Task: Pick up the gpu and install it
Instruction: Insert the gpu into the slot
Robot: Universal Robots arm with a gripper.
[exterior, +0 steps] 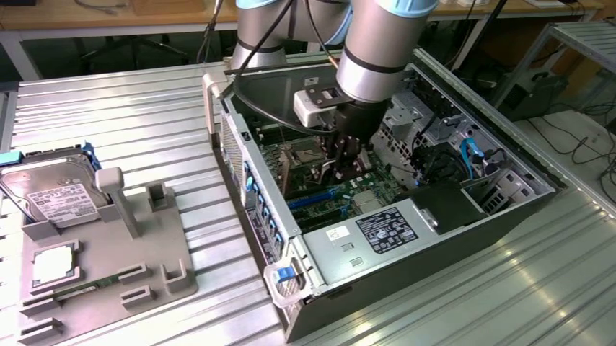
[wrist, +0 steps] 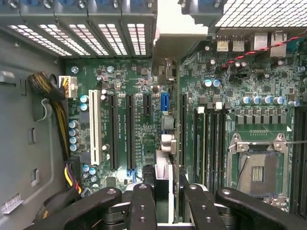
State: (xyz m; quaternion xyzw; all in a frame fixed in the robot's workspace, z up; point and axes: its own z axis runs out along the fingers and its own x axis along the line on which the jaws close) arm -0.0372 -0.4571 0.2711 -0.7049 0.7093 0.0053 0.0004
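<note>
Wrist view, nearest me: the gripper has its two black fingers closed on the gpu, which I see edge-on as a slim strip between them. Its long axis runs straight away from the camera, out from the fingers toward the case's slotted rear wall. The far end, with what looks like the silver bracket, points at that wall. The card hangs over the motherboard, parallel to the long black expansion slots. I cannot tell whether its lower edge touches a slot.

Room here is tight. On one side of the card lie the expansion slots and a white slot. Past them a yellow-and-black cable bundle runs against the grey case floor. On the other side are the memory slots and the open processor socket.

In the exterior view the arm reaches down into the open computer case, and the gripper and gpu sit low in the middle of it. The power supply closes off the near end. Cables and a drive cage crowd the exterior view's right. Outside the case the ribbed metal table is open. The grey parts tray at the exterior view's left holds a hard drive.
</note>
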